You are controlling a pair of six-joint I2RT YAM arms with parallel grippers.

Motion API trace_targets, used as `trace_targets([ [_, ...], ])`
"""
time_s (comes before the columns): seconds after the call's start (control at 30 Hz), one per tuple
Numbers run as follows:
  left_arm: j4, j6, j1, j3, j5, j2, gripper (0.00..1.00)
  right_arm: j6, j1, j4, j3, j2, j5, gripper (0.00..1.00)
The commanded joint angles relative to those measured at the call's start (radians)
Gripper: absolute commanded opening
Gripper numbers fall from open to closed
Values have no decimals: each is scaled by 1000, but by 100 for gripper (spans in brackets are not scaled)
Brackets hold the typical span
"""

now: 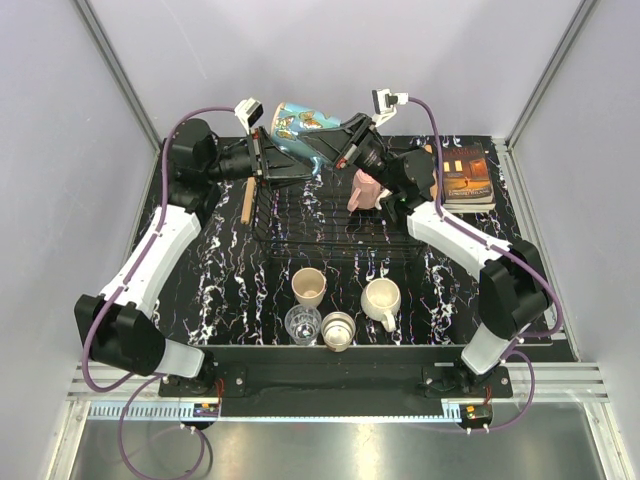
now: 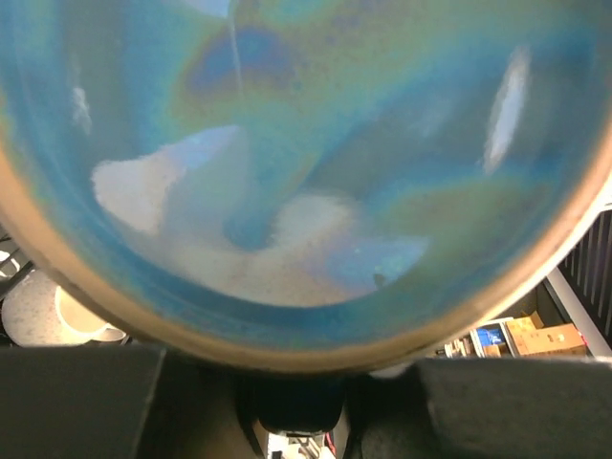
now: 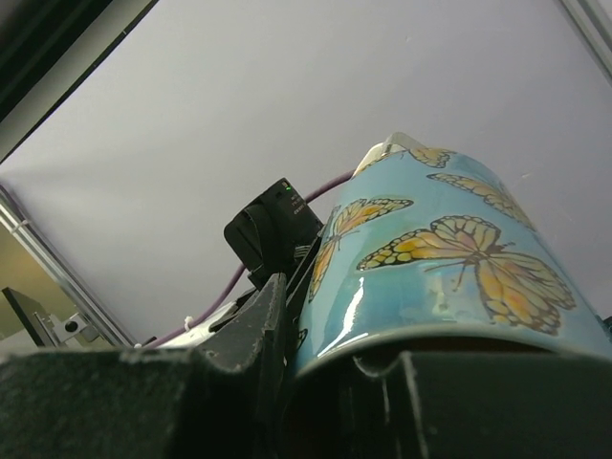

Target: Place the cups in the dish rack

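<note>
A blue mug [image 1: 300, 124] painted with orange butterflies hangs tilted above the back of the black wire dish rack [image 1: 330, 232]. Both grippers hold it. My left gripper [image 1: 277, 152] is shut on its handle; the mug's glazed blue surface and tan rim [image 2: 316, 359] fill the left wrist view. My right gripper [image 1: 340, 150] is shut on the mug's edge [image 3: 430, 330] at the right end. A pink mug [image 1: 365, 190] stands in the rack. On the table in front are a cream cup [image 1: 309, 287], a white mug [image 1: 381, 300], a clear glass tumbler [image 1: 302, 324] and another cream cup [image 1: 338, 330].
An orange-brown book [image 1: 467, 176] lies at the back right beside the rack. The rack's wooden rod handle [image 1: 247, 203] shows at its left end. Grey walls and metal frame posts enclose the black marbled table [image 1: 230, 290].
</note>
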Motion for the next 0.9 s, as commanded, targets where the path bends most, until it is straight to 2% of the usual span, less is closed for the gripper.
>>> trace_targets([
  [0.0,16,94,-109,39,31,15,0,148,130,-47,23,28,-388,0],
  [0.17,19,90,-100,56,13,21,0,144,135,-35,-30,11,-357,0],
  [0.2,27,87,-92,66,13,21,0,142,136,-35,-58,7,-348,2],
  [0.23,27,87,-86,74,13,24,0,141,135,-35,-72,1,-345,22],
  [0.27,27,83,-69,80,11,24,0,139,135,-35,-105,-7,-337,32],
  [0.3,22,83,-59,91,10,23,0,138,135,-34,-122,-18,-334,35],
  [0.33,18,83,-48,106,10,26,0,121,135,-41,-141,-27,-331,45],
  [0.37,15,83,-25,112,8,25,0,109,135,-50,-180,-54,-324,50],
  [0.53,16,76,21,112,-3,14,0,23,107,-144,-263,-153,-293,61],
  [0.57,13,73,30,111,-7,11,0,14,101,-161,-279,-177,-293,69],
  [0.6,15,71,34,112,-9,9,0,-8,92,-194,-285,-191,-293,73],
  [0.73,-7,86,54,128,-20,-2,0,-63,79,-270,-334,-266,-272,76],
  [0.8,-16,91,55,128,-24,-8,0,-74,75,-294,-346,-280,-270,85],
  [0.87,-65,129,60,144,-33,-11,0,-86,69,-329,-357,-303,-271,85],
])
